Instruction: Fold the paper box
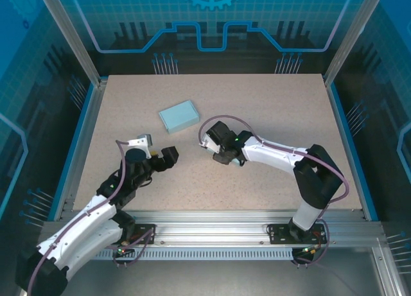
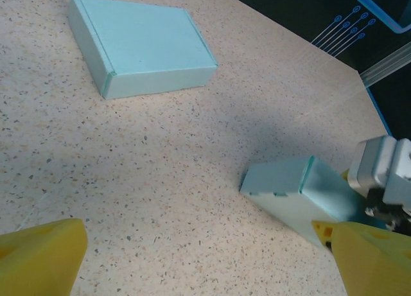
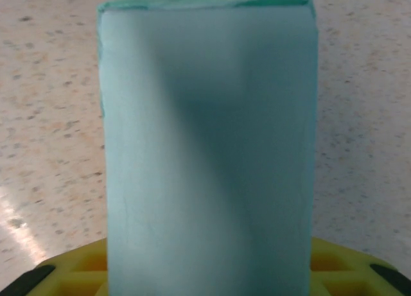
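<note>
- Desk [image 1: 276,103]: speckled beige top, carrying both paper boxes and both arms' working ends
- Folded paper box [image 1: 178,116] [image 2: 144,45]: light blue, closed and lying flat; we logged it on the far-left part of the desk, apart from both end effectors
- Second paper box [image 2: 292,193] [image 3: 209,148]: same light blue; from the left wrist we saw it near the middle of the desk, its near end low against the surface and its far end at the right end effector
- Right end effector [image 1: 210,145] [image 2: 385,174]: closed on the second paper box, whose broad face rose straight out of the yellow body in the right wrist view
- Left end effector [image 1: 170,156]: empty, its yellow fingertips [image 2: 45,251] spread wide above bare desk, short of the second paper box and pointing towards it
</note>
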